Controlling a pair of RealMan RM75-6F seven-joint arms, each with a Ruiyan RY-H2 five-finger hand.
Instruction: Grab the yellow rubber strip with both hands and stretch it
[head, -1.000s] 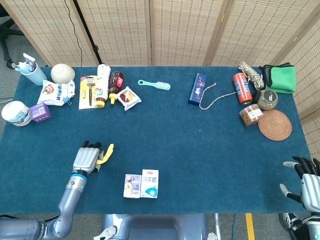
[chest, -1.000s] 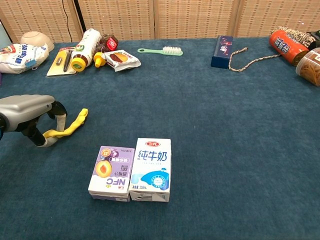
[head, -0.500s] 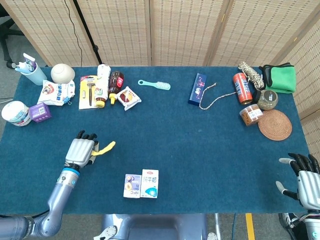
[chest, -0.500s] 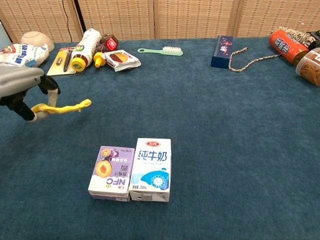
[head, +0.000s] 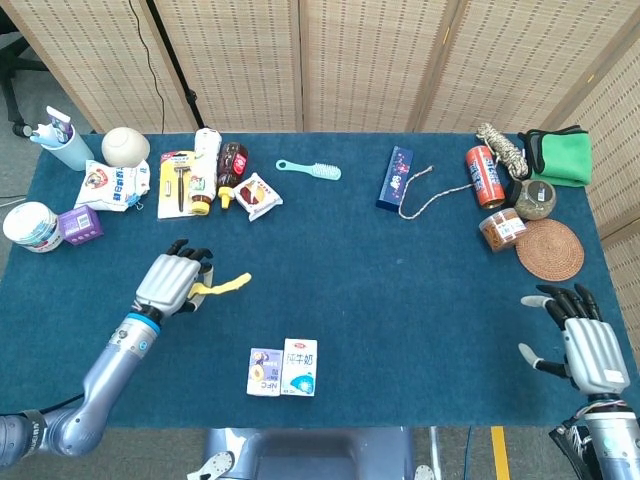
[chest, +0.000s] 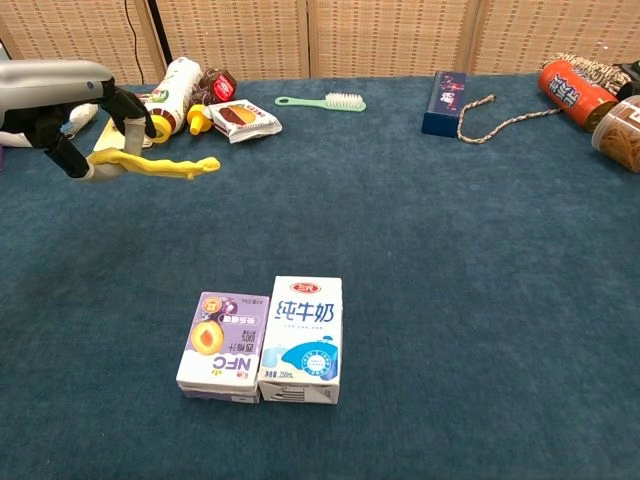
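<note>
The yellow rubber strip (head: 224, 287) (chest: 165, 165) hangs in the air above the blue table, its free end pointing right. My left hand (head: 172, 284) (chest: 72, 115) grips its left end, fingers curled around it. My right hand (head: 580, 344) hovers over the table's near right edge, fingers spread and nothing in it; the chest view does not show it.
Two small cartons (head: 283, 371) (chest: 263, 340) lie side by side near the front edge, right of my left hand. A green brush (head: 309, 169), a blue box (head: 395, 178) with a cord, a red can (head: 483, 176), a jar and a woven coaster (head: 549, 249) line the far side.
My left hand lifted the strip off the table and carried it up and rightward. My right hand came further in over the near right edge.
</note>
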